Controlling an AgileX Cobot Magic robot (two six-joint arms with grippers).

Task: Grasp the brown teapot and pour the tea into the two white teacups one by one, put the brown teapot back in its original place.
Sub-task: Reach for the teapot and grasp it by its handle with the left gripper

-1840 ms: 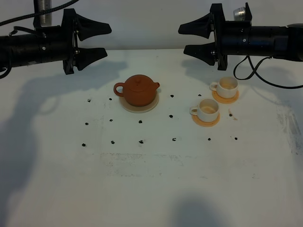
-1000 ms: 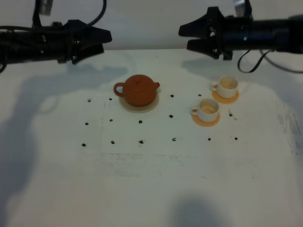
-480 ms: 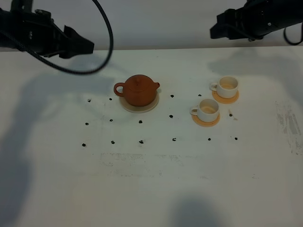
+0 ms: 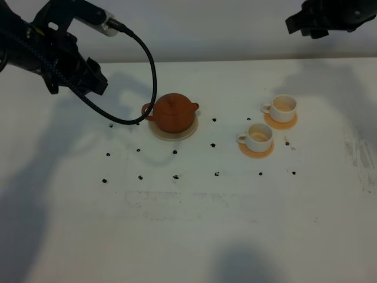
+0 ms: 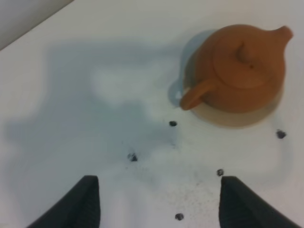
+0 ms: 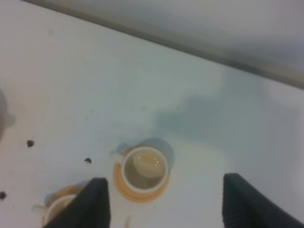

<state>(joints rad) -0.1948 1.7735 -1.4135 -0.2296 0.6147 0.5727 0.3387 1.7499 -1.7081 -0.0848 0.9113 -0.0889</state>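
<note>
The brown teapot (image 4: 172, 112) stands upright on its cream saucer (image 4: 174, 135) left of the table's middle, handle to the left and spout to the right. The two white teacups (image 4: 284, 107) (image 4: 259, 137) stand on orange coasters to the right. My left gripper (image 4: 94, 81) is open and empty, high and to the left of the teapot. In the left wrist view the teapot (image 5: 240, 71) lies ahead of the open left gripper (image 5: 159, 204). My right gripper (image 4: 297, 23) is open and empty at the far right edge. Its wrist view shows one teacup (image 6: 145, 167) and part of the other (image 6: 59, 207).
Small black marks (image 4: 175, 151) dot the white table around the saucer and cups. A black cable (image 4: 150, 76) from the left arm loops down close to the teapot's handle. A faint stain (image 4: 360, 154) lies at the right edge.
Both arms have swung away and tilted their grippers downward: the left has moved to the left and nearer, the right back to the upper right corner. The teapot and cups have not moved.
</note>
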